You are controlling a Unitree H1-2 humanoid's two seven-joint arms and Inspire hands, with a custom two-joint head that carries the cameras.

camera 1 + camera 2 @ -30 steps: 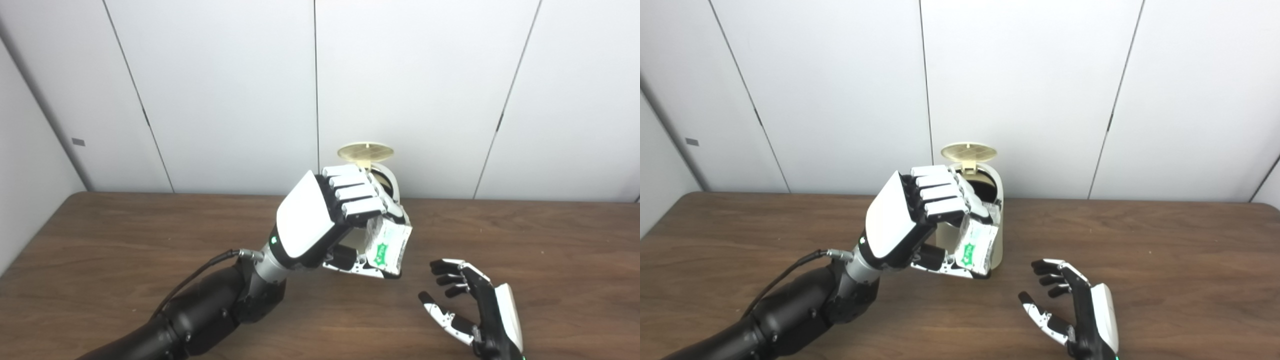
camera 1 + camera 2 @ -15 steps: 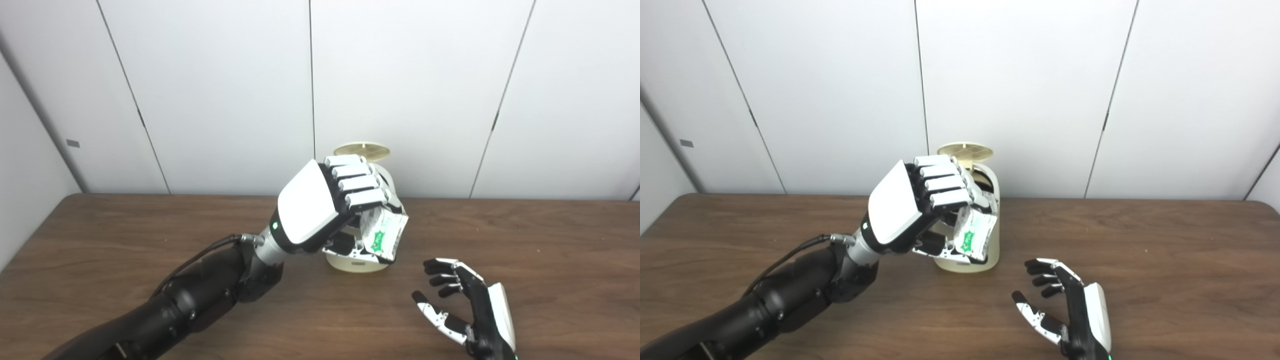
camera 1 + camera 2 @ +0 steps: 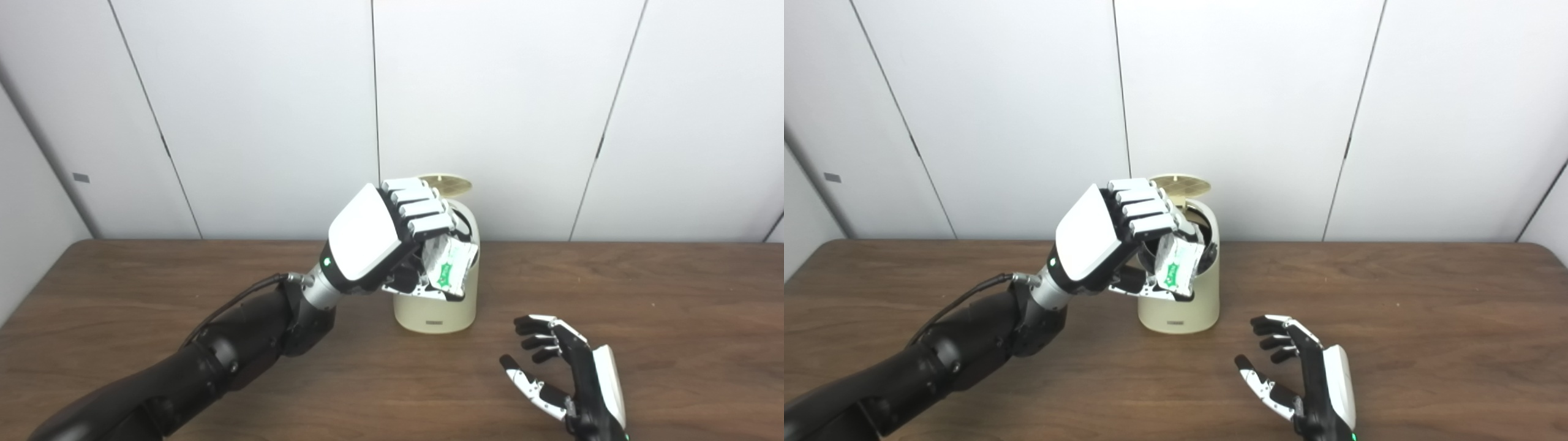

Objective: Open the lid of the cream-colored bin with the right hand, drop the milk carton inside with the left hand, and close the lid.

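The cream-colored bin (image 3: 436, 309) stands on the brown table near the back wall, its round lid (image 3: 446, 181) flipped up behind the dark opening. My left hand (image 3: 383, 236) is shut on a white milk carton with green print (image 3: 448, 271), held in the air right in front of the bin's opening and partly covering it. My right hand (image 3: 566, 373) rests low at the front right of the table, open, palm turned inward, well clear of the bin.
The brown wooden table (image 3: 674, 294) spreads wide on both sides of the bin. White wall panels (image 3: 520, 110) rise straight behind it. My left forearm (image 3: 245, 337) crosses the table's left front.
My left hand has carried the carton up and back toward the bin's opening. The view has shifted a little. The right hand has barely moved.
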